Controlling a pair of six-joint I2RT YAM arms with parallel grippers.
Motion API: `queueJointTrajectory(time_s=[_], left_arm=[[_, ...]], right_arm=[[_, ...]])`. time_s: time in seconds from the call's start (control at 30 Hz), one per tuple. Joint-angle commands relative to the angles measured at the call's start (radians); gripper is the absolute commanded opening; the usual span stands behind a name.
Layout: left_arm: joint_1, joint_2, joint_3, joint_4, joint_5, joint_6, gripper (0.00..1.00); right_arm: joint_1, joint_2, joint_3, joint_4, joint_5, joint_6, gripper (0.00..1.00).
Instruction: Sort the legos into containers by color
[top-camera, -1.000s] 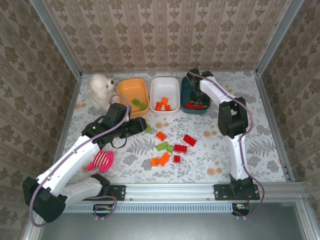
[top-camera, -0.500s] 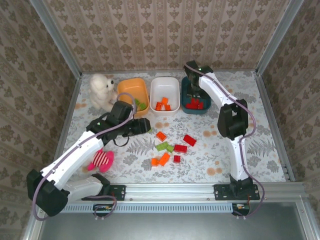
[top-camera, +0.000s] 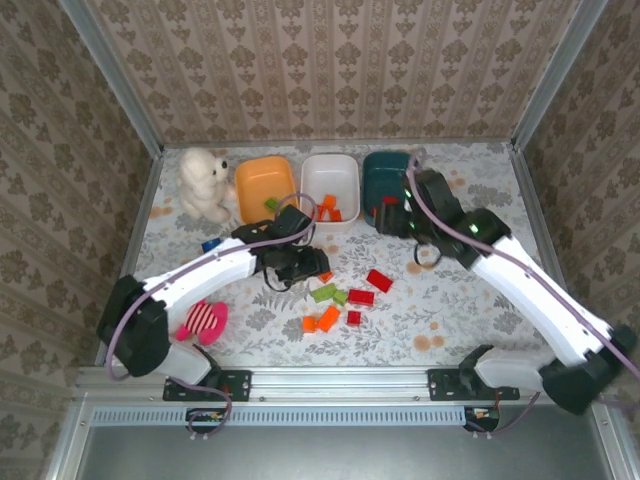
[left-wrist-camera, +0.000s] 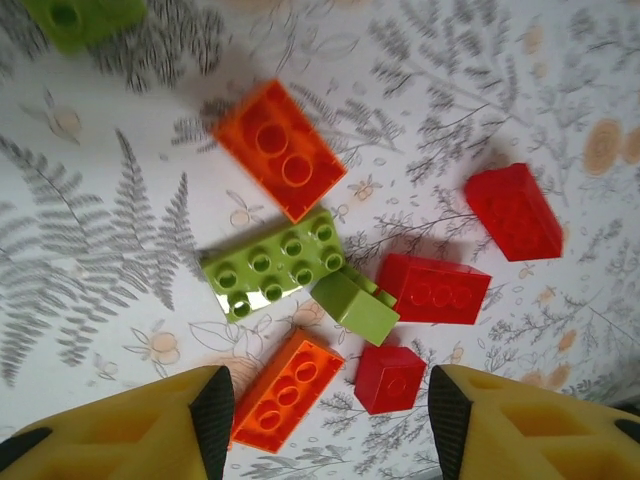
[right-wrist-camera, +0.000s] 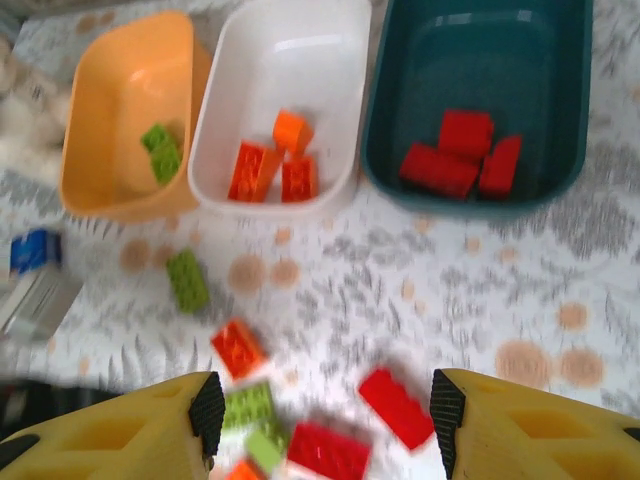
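Note:
My left gripper (top-camera: 308, 266) (left-wrist-camera: 330, 420) hangs open over the loose legos on the table. Between its fingers lie an orange brick (left-wrist-camera: 287, 390) and a small red brick (left-wrist-camera: 390, 378). Beyond them are a light green brick (left-wrist-camera: 275, 265), another orange brick (left-wrist-camera: 280, 150) and two red bricks (left-wrist-camera: 432, 288) (left-wrist-camera: 512, 210). My right gripper (top-camera: 392, 216) (right-wrist-camera: 320, 420) is open and holds nothing, in front of the dark teal bin (top-camera: 385, 165) (right-wrist-camera: 480, 60). That bin holds red bricks (right-wrist-camera: 460, 155). The white bin (right-wrist-camera: 290, 60) holds orange bricks (right-wrist-camera: 270, 165), and the orange bin (right-wrist-camera: 120, 80) holds green ones (right-wrist-camera: 160, 152).
A white fluffy toy (top-camera: 203, 180) stands left of the orange bin. A pink striped plush (top-camera: 205, 320) lies near the left arm's base, and a small blue block (top-camera: 210, 244) lies by that arm. A stray green brick (right-wrist-camera: 187, 280) lies in front of the bins. Patterned walls close three sides.
My left gripper has swung right, from beside the orange bin to over the loose bricks. My right gripper has pulled back out of the teal bin toward the table's middle.

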Motion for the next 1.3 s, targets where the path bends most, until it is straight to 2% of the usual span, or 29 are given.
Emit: queueJointTrajectory(time_s=[0.0,0.13,0.23,0.33,0.57,0.97,1.1,1.27], left_arm=[[-0.049,0.060,0.039,0.019,0.035,-0.266,0.55],[-0.102,0.146,0.078,0.030,0.023,-0.407,0.54],[-0.132,0.194,0.073,0.091,0.025,-0.500,0.54],[-0.146,0.239,0.097,0.083,0.003,-0.539,0.54],[-0.158,0.273,0.098,0.073,-0.050,-0.641,0.50],[-0.176,0.346,0.121,0.056,-0.062,-0.693,0.42],[-0.176,0.372,0.134,0.063,-0.053,-0.686,0.33],[-0.177,0.368,0.156,0.036,-0.070,-0.662,0.15]], right_arm=[[0.045,-0.129,-0.155,0.028,-0.109,0.052,0.60],[0.102,-0.284,-0.289,0.046,-0.233,0.053,0.61],[0.107,-0.379,-0.375,0.098,-0.355,0.066,0.65],[0.107,-0.449,-0.421,0.124,-0.413,0.099,0.69],[0.107,-0.485,-0.409,0.076,-0.402,0.089,0.70],[0.107,-0.467,-0.392,0.050,-0.397,0.064,0.70],[0.107,-0.453,-0.389,0.053,-0.391,0.064,0.70],[0.107,-0.438,-0.383,0.052,-0.389,0.058,0.70]])
